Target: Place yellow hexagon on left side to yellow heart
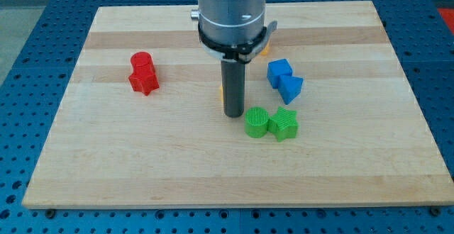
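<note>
Rod tip (234, 113) left of green cylinder (257, 123), yellow blocks mostly hidden, orientation unreadable, no fingers visible.

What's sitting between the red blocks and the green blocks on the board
In the camera view, my tip stands between the red blocks and the green blocks, close to the green pair; a yellow block is there too, mostly hidden behind the rod.

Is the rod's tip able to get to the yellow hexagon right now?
Probably yes. My tip sits on the board just left of the green cylinder. A sliver of yellow shows at the rod's left edge, mostly hidden, so I cannot tell its shape. No other block sits between them.
</note>
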Controlling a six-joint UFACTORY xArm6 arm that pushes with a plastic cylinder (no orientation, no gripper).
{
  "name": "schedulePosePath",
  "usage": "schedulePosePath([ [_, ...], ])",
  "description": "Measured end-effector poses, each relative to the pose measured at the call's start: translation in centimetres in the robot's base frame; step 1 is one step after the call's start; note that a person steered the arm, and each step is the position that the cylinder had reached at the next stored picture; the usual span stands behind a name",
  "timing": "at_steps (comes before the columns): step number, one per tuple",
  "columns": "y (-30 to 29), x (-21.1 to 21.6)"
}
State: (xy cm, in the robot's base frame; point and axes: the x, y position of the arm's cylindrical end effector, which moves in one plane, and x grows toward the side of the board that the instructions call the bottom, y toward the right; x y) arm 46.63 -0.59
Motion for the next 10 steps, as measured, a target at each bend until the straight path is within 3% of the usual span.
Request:
schedulePosePath([
  [4,0.0,-10.6],
  [8,-7.1,-15.0],
  [9,-7.1,-17.6],
  [10,-4.9,-17.6],
])
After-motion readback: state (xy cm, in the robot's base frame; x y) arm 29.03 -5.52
